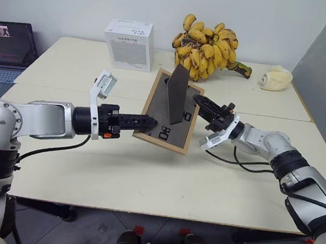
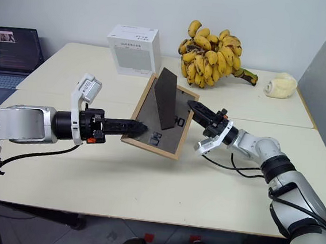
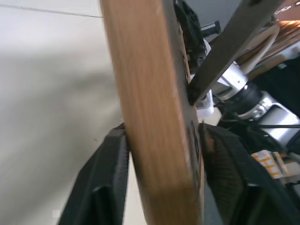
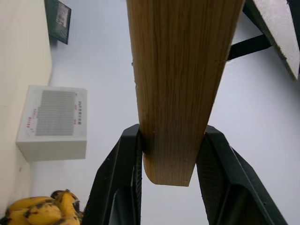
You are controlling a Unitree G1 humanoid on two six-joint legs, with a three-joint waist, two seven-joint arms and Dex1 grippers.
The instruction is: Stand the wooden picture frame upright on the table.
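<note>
The wooden picture frame (image 1: 159,105) hangs tilted above the table (image 1: 146,175), its dark grey back toward me. Its fold-out stand (image 1: 178,94) sticks out from the back. My right gripper (image 1: 200,100) is shut on the frame's right edge; in the right wrist view both black fingers (image 4: 123,168) press against the light wood (image 4: 178,70). My left gripper (image 1: 147,121) reaches the frame's lower left edge. In the left wrist view the wood edge (image 3: 150,117) stands between its spread fingers (image 3: 103,178), so this gripper is open around the frame.
A white box (image 1: 129,44) stands at the back of the table, beside a big bunch of bananas (image 1: 208,43). A pale lumpy object (image 1: 275,78) lies at the far right. An open laptop (image 1: 8,46) sits off the table's left end.
</note>
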